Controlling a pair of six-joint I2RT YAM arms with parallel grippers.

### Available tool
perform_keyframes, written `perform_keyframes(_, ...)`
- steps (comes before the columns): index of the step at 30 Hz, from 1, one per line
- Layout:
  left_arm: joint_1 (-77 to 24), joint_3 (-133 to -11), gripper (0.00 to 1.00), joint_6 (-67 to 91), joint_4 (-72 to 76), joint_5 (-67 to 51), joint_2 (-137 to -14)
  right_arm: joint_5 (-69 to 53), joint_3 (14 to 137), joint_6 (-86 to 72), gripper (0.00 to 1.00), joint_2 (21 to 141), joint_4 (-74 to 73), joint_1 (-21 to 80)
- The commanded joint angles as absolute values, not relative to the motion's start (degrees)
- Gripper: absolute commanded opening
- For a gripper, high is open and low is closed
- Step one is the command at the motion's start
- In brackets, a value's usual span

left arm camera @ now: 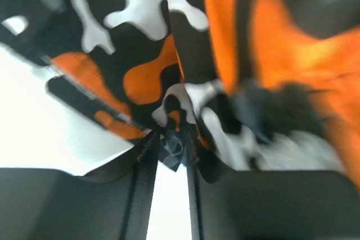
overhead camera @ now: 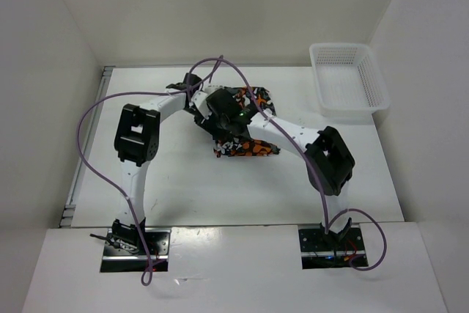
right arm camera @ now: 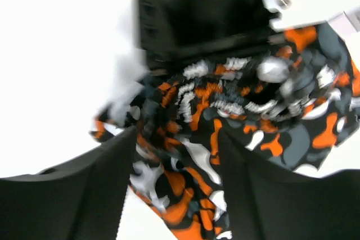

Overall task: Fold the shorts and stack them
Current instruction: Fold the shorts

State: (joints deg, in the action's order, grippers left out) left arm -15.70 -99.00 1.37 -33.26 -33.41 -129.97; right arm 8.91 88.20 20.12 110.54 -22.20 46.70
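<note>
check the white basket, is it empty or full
Empty: the basket shows only bare mesh inside; the shorts lie outside it.

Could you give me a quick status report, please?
Right gripper open, above the shorts. Left gripper nearly closed at the fabric edge, grip unclear. Shorts bunched, fold unfinished. White mesh basket well clear.

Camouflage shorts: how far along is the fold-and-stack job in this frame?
Done: little; the orange, black, grey and white camouflage fabric shorts lie bunched in a heap, not neatly folded. In hand: only the left gripper is down on them, at a fabric edge, the right gripper open above the cloth. Remaining: flattening, folding, stacking.
</note>
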Motion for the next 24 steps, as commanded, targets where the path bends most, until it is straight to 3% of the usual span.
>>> perform_keyframes(1,-12.4,-97.7,0.35,0.0,-35.1,-28.9,-129.7,2.5,93.5,19.3,0.66,106.4,-21.8,49.2)
perform_keyframes(4,-9.3,-98.3,0.44,0.0,-37.3,-27.8,-127.0,-1.9,95.3,17.1,0.73,101.8,-24.4,49.2)
perform_keyframes(8,-7.4,-102.8,0.51,0.0,-41.2,-25.1,-123.1,-2.0,93.6,18.5,0.73,95.3,-25.0,49.2)
perform_keyframes(14,-7.5,-111.1,0.66,0.0,-45.2,-23.6,-119.2,5.4,73.4,27.7,0.67,89.6,-19.6,48.2)
perform_keyframes(17,-9.2,-113.9,0.70,0.0,-45.2,-23.1,-118.6,5.9,66.3,29.0,0.66,89.6,-15.8,47.5)
perform_keyframes(21,-13.0,-113.3,0.84,0.0,-41.4,-21.2,-119.7,5.9,64.4,28.2,0.65,92.4,-12.4,44.1)
perform_keyframes(24,-16.4,-114.2,0.85,0.0,-41.4,-14.3,-124.1,5.3,63.0,29.4,0.65,94.2,-10.5,42.9)
